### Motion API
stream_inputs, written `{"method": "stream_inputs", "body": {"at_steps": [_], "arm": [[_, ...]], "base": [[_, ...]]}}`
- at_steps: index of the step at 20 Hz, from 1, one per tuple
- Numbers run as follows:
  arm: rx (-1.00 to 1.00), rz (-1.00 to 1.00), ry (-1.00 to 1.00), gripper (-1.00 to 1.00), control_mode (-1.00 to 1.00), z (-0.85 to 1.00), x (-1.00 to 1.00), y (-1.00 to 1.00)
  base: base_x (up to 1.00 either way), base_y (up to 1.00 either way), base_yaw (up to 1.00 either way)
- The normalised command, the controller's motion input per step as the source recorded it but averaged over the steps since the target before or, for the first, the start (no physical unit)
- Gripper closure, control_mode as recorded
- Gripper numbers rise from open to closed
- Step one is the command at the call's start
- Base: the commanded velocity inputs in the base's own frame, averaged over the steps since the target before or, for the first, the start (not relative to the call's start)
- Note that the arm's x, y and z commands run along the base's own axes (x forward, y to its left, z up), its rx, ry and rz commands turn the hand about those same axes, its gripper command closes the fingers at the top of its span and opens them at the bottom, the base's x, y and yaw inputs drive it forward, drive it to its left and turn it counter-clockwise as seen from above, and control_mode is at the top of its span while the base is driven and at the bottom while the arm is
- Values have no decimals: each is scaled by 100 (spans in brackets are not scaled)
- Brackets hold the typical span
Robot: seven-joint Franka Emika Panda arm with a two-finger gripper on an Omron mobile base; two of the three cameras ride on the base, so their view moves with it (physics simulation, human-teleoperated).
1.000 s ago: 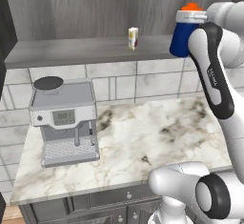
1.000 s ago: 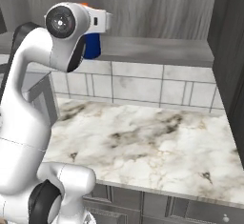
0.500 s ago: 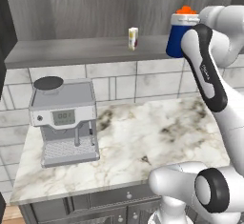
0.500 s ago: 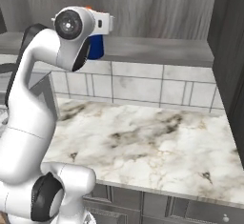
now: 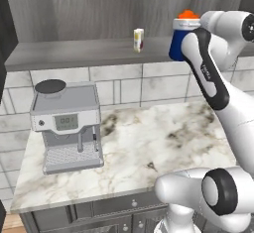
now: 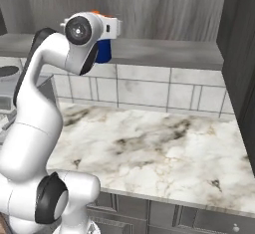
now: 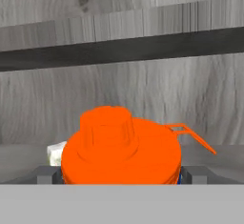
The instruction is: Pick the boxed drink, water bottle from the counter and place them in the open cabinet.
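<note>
Bottle's up on the shelf: the water bottle (image 5: pixel 177 42) stands upright in the open cabinet (image 5: pixel 74 53), with the gripper (image 7: pixel 121 175) closed on it. The boxed drink (image 5: pixel 139 39) sits further left on the same shelf, well apart.

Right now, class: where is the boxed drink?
In the left base view, the boxed drink stands upright on the open cabinet's shelf, left of the water bottle and apart from it.
</note>
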Motion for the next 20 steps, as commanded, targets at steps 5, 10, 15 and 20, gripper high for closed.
{"method": "stream_inputs", "body": {"at_steps": [5,10,15,20], "arm": [[-2,0,0,100,-100,-9,36,0],[-4,0,0,100,-100,-6,39,0],[-3,0,0,100,-100,-5,43,0],[-1,0,0,100,-100,-9,39,1]], "base": [[0,0,0],[0,0,0],[0,0,0],[0,0,0]]}}
